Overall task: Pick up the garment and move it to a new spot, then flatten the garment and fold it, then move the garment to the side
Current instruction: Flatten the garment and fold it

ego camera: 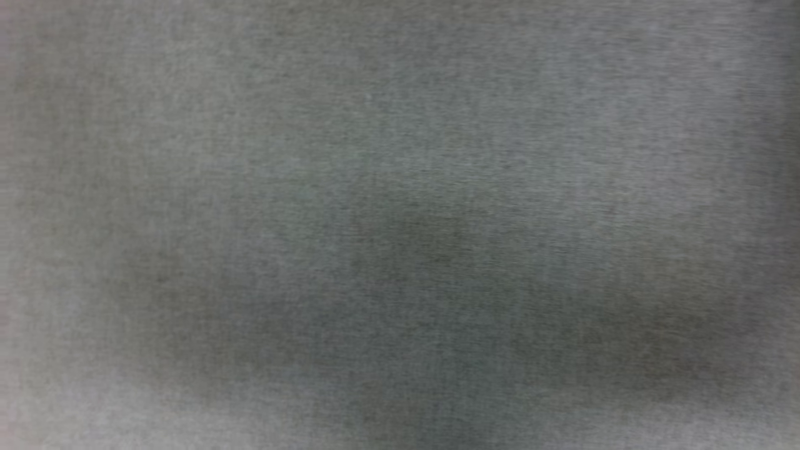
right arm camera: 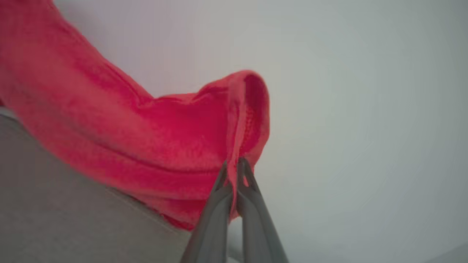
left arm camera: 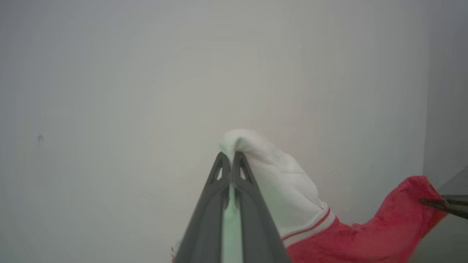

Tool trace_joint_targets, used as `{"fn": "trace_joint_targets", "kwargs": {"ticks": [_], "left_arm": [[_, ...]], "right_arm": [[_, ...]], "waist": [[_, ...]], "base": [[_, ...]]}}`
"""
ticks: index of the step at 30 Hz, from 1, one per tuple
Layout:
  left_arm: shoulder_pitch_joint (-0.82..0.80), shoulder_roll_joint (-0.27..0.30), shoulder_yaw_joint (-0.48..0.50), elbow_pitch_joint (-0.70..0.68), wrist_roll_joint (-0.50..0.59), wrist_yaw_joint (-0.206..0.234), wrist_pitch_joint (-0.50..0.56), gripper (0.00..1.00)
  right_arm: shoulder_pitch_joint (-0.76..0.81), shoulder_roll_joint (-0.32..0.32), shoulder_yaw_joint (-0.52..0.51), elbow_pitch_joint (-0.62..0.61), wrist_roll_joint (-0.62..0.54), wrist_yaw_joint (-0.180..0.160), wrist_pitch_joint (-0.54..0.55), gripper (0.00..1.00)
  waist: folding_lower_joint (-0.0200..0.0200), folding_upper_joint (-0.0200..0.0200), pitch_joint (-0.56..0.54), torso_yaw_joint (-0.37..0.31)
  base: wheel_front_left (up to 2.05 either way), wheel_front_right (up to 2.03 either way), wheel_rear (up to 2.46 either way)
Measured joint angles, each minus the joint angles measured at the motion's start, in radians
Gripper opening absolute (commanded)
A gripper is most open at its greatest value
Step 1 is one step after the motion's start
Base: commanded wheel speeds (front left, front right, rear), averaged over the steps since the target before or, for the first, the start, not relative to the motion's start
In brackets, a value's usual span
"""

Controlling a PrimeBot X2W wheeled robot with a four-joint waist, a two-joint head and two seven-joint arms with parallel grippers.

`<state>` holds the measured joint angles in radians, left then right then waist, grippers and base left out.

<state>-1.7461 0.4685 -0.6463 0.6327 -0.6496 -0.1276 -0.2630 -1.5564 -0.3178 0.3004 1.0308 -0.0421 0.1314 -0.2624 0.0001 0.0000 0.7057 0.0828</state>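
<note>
The garment (left arm camera: 369,233) is a bright red shirt with a white sleeve and red-and-white striped trim. My left gripper (left arm camera: 229,157) is shut on the white sleeve, which bunches just past its fingertips. In the same view the other arm's dark fingers (left arm camera: 444,205) pinch a red edge of the garment at the far right. In the right wrist view my right gripper (right arm camera: 233,165) is shut on a red fold of the garment (right arm camera: 120,131), which stretches away to the upper left.
A blurred grey fabric-like surface (ego camera: 400,225) is all the head view gives. A pale blank wall (left arm camera: 146,73) stands behind both grippers. A grey flat surface (right arm camera: 55,204) lies at the lower left of the right wrist view.
</note>
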Motion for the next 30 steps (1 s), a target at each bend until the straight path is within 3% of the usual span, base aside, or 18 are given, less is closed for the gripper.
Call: {"fn": "trace_joint_targets", "kwargs": {"ticks": [2, 6, 10, 13, 14, 17, 23, 26, 30], "left_arm": [[0.048, -0.006, -0.032, -0.014, -0.036, 0.000, 0.000, 0.00], [0.128, 0.026, -0.183, -0.040, -0.155, -0.001, 0.010, 0.00], [0.188, 0.100, -0.332, -0.107, -0.299, -0.001, 0.083, 0.00], [0.222, 0.139, -0.380, -0.150, -0.387, -0.001, 0.125, 0.00], [0.261, 0.180, -0.432, -0.193, -0.437, -0.001, 0.159, 0.00], [0.335, 0.227, -0.490, -0.250, -0.522, -0.001, 0.212, 0.00], [0.510, 0.327, -0.560, -0.376, -0.640, -0.001, 0.282, 0.00], [0.617, 0.379, -0.582, -0.469, -0.674, 0.036, 0.289, 0.00], [0.760, 0.459, -0.599, -0.623, -0.712, 0.128, 0.269, 0.00]], "right_arm": [[0.018, 0.011, 0.002, 0.005, 0.000, 0.000, 0.000, 0.00], [0.057, -0.001, 0.042, 0.031, 0.029, 0.000, -0.001, 0.00], [0.116, -0.020, 0.089, 0.063, 0.120, 0.000, 0.000, 0.00], [0.149, -0.032, 0.131, 0.058, 0.178, 0.000, 0.000, 0.00], [0.207, -0.046, 0.174, 0.043, 0.249, 0.000, 0.008, 0.00], [0.317, -0.084, 0.245, -0.006, 0.369, 0.000, 0.040, 0.00], [0.553, -0.204, 0.374, -0.198, 0.612, 0.000, 0.128, 0.00], [0.667, -0.285, 0.419, -0.302, 0.712, 0.000, 0.153, 0.00], [0.812, -0.381, 0.463, -0.426, 0.801, 0.000, 0.167, 0.00]], "waist": [[0.0000, 0.0000, 0.001, 0.012], [0.0000, 0.0000, -0.029, 0.025], [0.0000, 0.0000, -0.085, 0.039], [0.0000, 0.0000, -0.121, 0.047], [0.0000, 0.0000, -0.158, 0.054], [0.0000, 0.0000, -0.216, 0.065], [0.0000, 0.0000, -0.333, 0.078], [0.0000, 0.0000, -0.391, 0.080], [0.0000, 0.0000, -0.458, 0.080]], "base": [[0.00, 0.00, 0.00], [0.00, 0.00, 0.00], [0.00, 0.00, 0.00], [0.00, 0.00, 0.00], [0.00, 0.00, 0.00], [0.00, 0.00, 0.00], [0.00, 0.00, 0.00], [0.00, 0.00, 0.00], [0.00, 0.00, 0.00]]}}
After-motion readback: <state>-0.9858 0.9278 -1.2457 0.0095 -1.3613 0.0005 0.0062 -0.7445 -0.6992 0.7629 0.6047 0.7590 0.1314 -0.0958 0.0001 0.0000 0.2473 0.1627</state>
